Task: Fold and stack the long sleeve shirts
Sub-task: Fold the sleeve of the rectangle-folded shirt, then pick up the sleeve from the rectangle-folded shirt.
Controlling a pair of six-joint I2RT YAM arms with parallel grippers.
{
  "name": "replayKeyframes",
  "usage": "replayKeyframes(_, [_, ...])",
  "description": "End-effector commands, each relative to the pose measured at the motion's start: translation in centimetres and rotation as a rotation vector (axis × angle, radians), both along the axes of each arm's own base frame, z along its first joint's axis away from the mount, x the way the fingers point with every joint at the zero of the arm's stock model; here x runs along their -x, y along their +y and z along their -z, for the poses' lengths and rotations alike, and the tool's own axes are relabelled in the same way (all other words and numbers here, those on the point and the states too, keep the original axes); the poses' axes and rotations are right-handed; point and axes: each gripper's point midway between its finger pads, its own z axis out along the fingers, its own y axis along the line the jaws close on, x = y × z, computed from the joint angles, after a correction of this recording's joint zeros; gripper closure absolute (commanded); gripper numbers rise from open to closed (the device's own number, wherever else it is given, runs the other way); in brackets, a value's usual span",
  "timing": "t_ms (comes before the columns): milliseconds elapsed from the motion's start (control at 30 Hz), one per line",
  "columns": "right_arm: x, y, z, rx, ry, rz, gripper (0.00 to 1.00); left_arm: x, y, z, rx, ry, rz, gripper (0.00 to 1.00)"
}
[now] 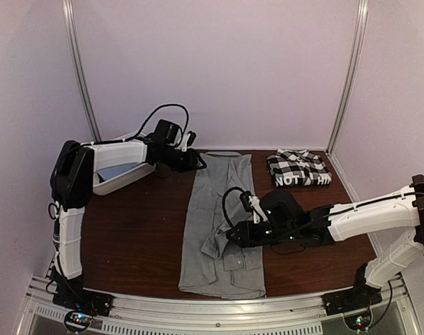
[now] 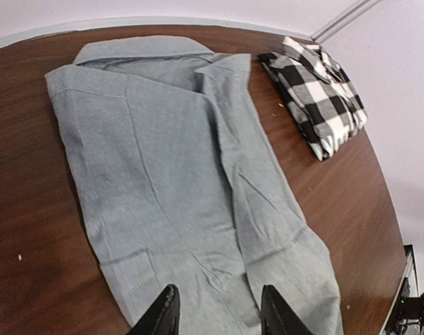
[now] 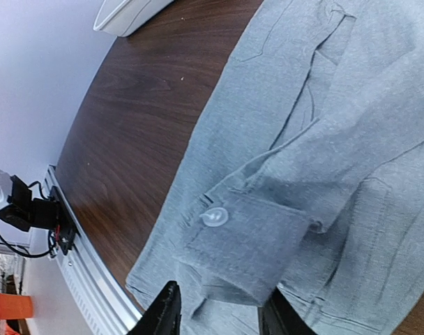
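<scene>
The right end effector hovers low over the near half of the grey shirt, its two fingers partly open. Between them and just ahead lies the sleeve's cuff, folded across the body of the shirt, with its pale button facing up. To this end effector's left the shirt's edge gives way to the bare brown surface.

The grey shirt is laid out lengthwise as a long narrow strip. Its sides are turned in, its hem is toward the arms' bases and its collar is at the far end.

The left end effector is at that far end, by the collar's left corner. Its fingers are also partly open, and the grey cloth passes beneath the gap. From here the shirt runs away ahead of it.

Beyond the right end effector and off to its right, apart from the grey shirt, the black-and-white checked shirt sits folded into a compact rectangle in the far right corner.

Behind the left end effector, under that arm, a white tub holds some pale blue cloth. It may be a third shirt, but the arm hides too much to tell.
</scene>
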Motion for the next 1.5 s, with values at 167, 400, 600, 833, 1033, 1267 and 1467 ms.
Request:
replayKeyframes(167, [-0.4,-4.0,-1.7,0.032,-0.096,0.136,0.54,13.4,-1.8,0.2,-0.038,0.065,0.161,0.59])
replayKeyframes(400, [-0.5,-3.4,-0.9,0.129,-0.116,0.114,0.49,19.7,-1.2,2.4,-0.113,0.103,0.165,0.55])
replayKeyframes(600, [-0.5,-3.5,0.3,0.19,-0.112,0.101,0.45,24.2,-2.0,4.0,-0.103,0.151,0.217,0.54])
replayKeyframes(833, [0.5,-2.2,3.1,0.299,-0.076,0.042,0.44,26.8,-4.1,4.9,-0.102,0.18,0.277,0.55])
replayKeyframes(1033, [0.8,-2.5,4.7,0.364,-0.055,0.063,0.5,29.0,-5.0,4.6,-0.108,0.179,0.319,0.51])
replayKeyframes(1267, [0.9,-2.9,4.9,0.378,-0.052,0.077,0.68,30.5,-4.3,4.5,-0.169,0.153,0.32,0.49])
replayKeyframes(1467, [1.4,-2.5,5.4,0.383,-0.043,0.059,0.85,30.8,-3.8,5.7,-0.192,0.18,0.304,0.49])
